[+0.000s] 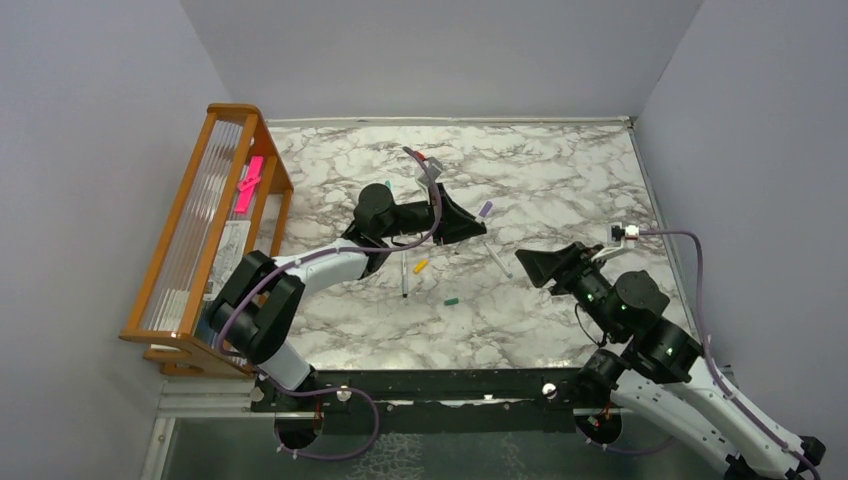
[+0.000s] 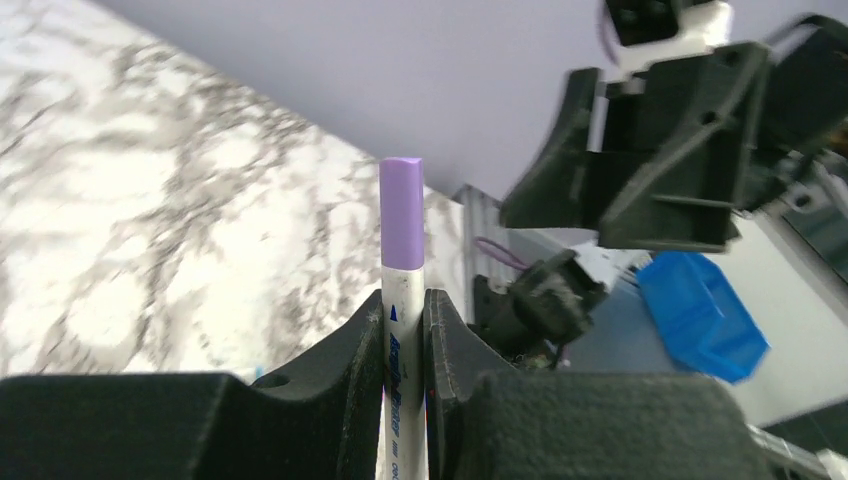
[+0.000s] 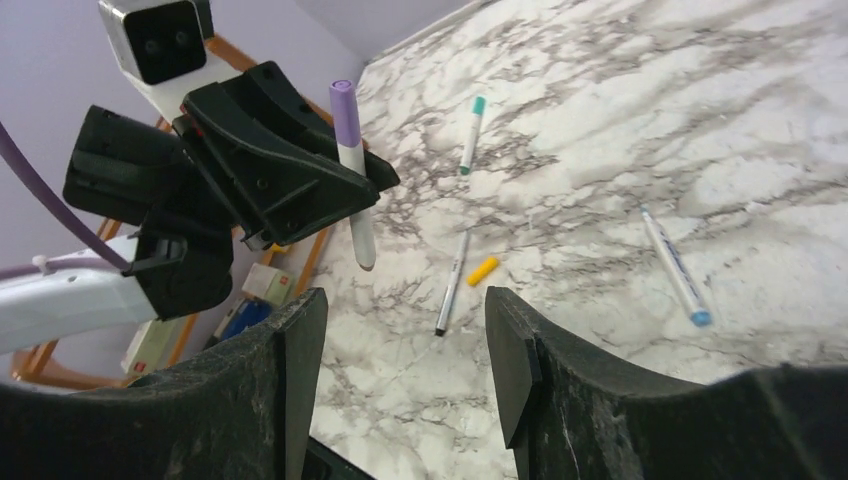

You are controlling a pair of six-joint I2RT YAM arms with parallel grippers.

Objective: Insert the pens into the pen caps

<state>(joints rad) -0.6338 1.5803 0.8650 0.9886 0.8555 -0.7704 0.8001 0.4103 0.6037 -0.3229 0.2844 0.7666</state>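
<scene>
My left gripper (image 1: 468,226) is shut on a white pen (image 2: 402,300) with a pale purple cap (image 2: 401,208) on its end, held above the table. It also shows in the right wrist view (image 3: 355,195), purple end up. My right gripper (image 1: 528,265) is open and empty, facing the left gripper from a short gap away. On the marble lie a dark-tipped pen (image 3: 452,283), an orange cap (image 3: 483,270), a blue-tipped pen (image 3: 675,265), a pen with a teal cap on it (image 3: 470,135) and a loose teal cap (image 1: 451,300).
A wooden rack (image 1: 180,215) stands along the left wall with a bright pink strip (image 1: 248,183) in it. Grey walls enclose the marble table (image 1: 560,180) on three sides. The arm bases sit on a black bar (image 1: 440,385) at the near edge.
</scene>
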